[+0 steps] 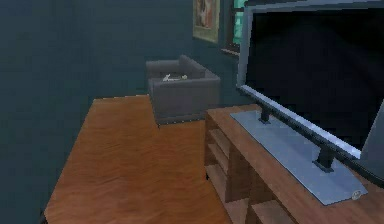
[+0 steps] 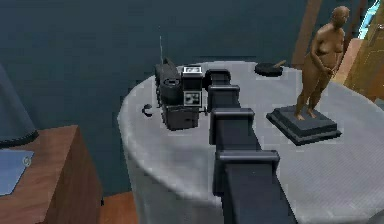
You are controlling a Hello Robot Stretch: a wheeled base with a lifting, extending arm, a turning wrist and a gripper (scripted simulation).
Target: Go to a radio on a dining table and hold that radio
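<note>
reaching out over a round grey desk, the dark arm ends at two white marker squares, with the pincer just left of them. a dark boxy radio with a thin upright antenna stands on the desk right at the pincer, on its far side; over, beside or touching, can't tell. pincer state: can't tell whether it holds anything, the radio sits on the desk at its tip. right of the pincer, well apart, a brown statue of a standing figure is upright on a dark square base. farther out and right of the pincer, a flat dark dish lies near the desk's far rim. left of the pincer and lower, off the desk, is a wooden cabinet top with a pale blue sheet on it. forward view: big dark tv on a wooden stand, grey armchair beyond it on wood floor, framed picture on the wall above the chair.
</note>
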